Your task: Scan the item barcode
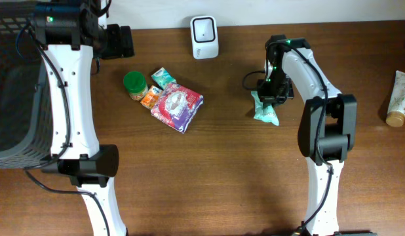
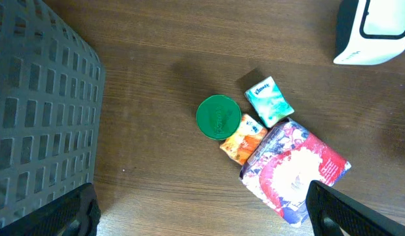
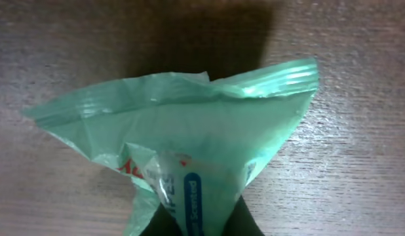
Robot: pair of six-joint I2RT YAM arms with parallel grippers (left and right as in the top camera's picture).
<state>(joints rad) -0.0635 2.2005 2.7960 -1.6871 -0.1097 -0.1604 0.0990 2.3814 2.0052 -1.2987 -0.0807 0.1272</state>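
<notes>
- Pale green crinkly plastic packet (image 3: 209, 131) sits pinched in the right claw (image 3: 196, 219), down by the brown wooden desk (image 1: 222, 170).
- Lift it cleanly, then turn its barcode towards the white boxy scanner (image 1: 204, 37).
- Left claw (image 2: 202, 219) hangs wide, idle.

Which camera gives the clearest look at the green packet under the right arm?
Right wrist: the green packet fills the frame, its crumpled film and some print visible, pinched in the right gripper. Overhead shows it small and partly covered by the gripper. The left wrist view misses it.
</notes>
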